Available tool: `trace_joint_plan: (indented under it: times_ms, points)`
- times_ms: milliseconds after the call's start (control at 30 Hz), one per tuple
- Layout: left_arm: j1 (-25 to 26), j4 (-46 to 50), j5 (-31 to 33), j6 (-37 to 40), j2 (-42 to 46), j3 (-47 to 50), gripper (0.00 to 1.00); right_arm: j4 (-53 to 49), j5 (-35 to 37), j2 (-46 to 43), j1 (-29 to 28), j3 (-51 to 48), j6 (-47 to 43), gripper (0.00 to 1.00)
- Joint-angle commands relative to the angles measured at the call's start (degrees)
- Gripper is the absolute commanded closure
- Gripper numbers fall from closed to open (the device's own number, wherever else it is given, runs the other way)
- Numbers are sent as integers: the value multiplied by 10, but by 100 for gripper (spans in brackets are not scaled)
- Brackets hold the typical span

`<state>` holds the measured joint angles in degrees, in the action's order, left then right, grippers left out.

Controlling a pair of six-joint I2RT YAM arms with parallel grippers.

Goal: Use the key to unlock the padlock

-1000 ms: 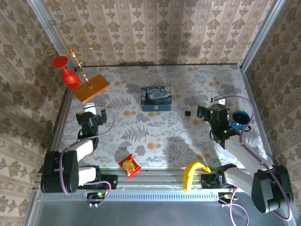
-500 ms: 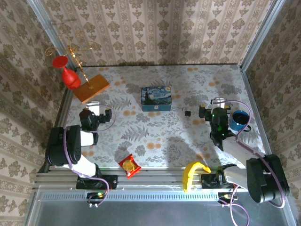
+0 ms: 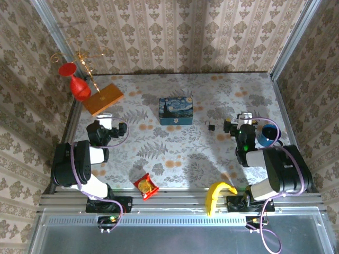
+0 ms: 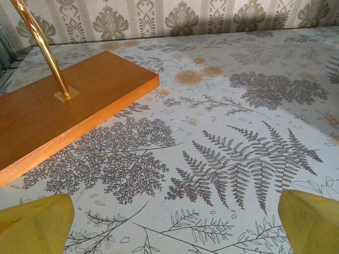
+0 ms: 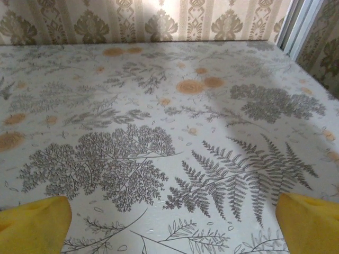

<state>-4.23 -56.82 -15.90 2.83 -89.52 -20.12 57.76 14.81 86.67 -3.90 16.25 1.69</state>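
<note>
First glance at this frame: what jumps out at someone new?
The blue painted tin in the middle of the floral table, and the red goblet by the wooden board at the far left. Near the front edge lie a banana and a red snack packet; the tiny padlock right of the tin is easily missed.

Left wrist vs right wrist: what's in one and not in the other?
Left wrist: a wooden board at left, with a brass rod rising from it. Right wrist: a metal frame post in the far right corner. Both: the fern-print table, the patterned wall, and yellow fingertips at the bottom corners. The left gripper and right gripper are open, with nothing between the fingers.
</note>
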Motion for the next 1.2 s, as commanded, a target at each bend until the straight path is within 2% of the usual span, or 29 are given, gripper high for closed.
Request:
trace_joint_plan:
  times_ms: [0,67,133,367,1167]
  points:
    - [-1,-8,-9,3,-1,-3,0,33,-30,0,8,1,7,0]
    - [-1,-8,-9,3,-1,-4,0,8,-34,12,20,24,20,0]
    - [-1,-8,-9,4,-1,-4,0,-82,-57,4,34,63,32,0]
    - [0,-7,-9,5,-1,-4,0,-90,-166,10,46,72,2,0]
    - [11,7,-5,18,1,-9,0,-93,-163,9,45,72,1,0]
